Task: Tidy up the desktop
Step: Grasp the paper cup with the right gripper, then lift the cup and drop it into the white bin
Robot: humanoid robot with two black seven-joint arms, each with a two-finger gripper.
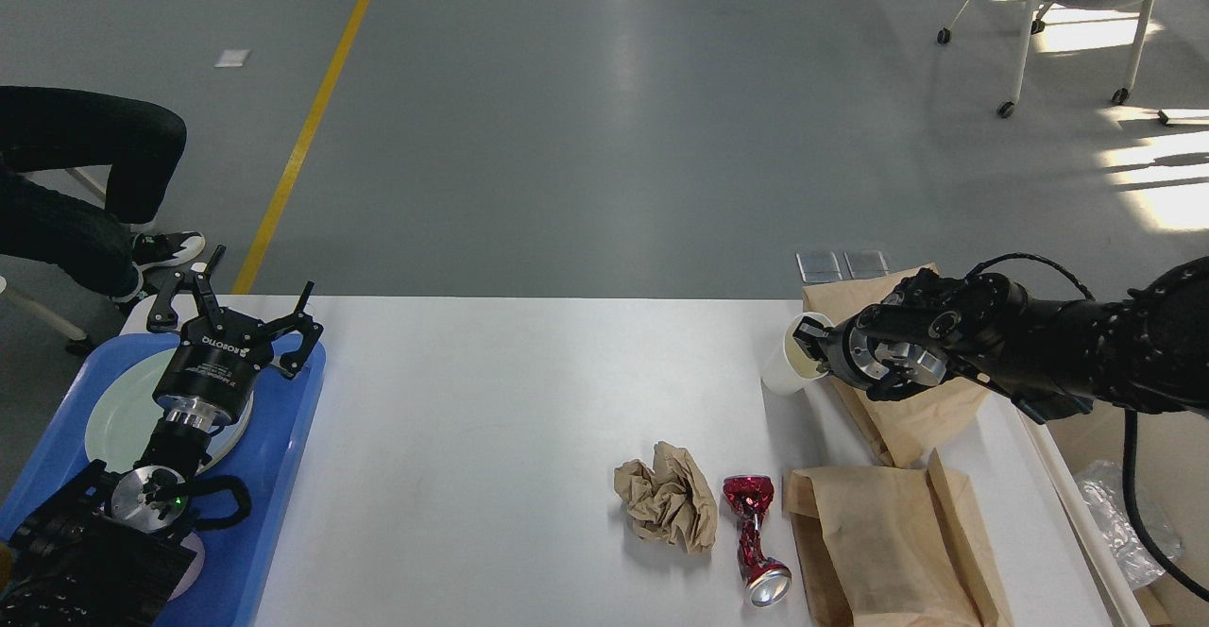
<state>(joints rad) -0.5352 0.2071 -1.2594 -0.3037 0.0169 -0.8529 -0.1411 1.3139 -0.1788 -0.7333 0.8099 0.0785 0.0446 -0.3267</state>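
The white desktop [472, 419] holds a crumpled ball of brown paper [666, 497], a crushed red can [753, 537] and two flat brown paper bags [883, 542] [911, 415]. Near its far right edge a white paper cup [782, 372] leans to the right. My right gripper [810, 346] is shut on the cup's rim, one finger inside the mouth. At the far left, my left gripper [241, 311] hangs open and holds nothing, above the back of the blue tray [283, 476].
A pale green plate [113, 415] lies in the blue tray under my left arm. Beyond the table's right edge a bin holds a clear plastic bag [1129, 514]. A seated person's legs [85, 183] are at the far left; a wheeled chair [1077, 4] stands at the back right.
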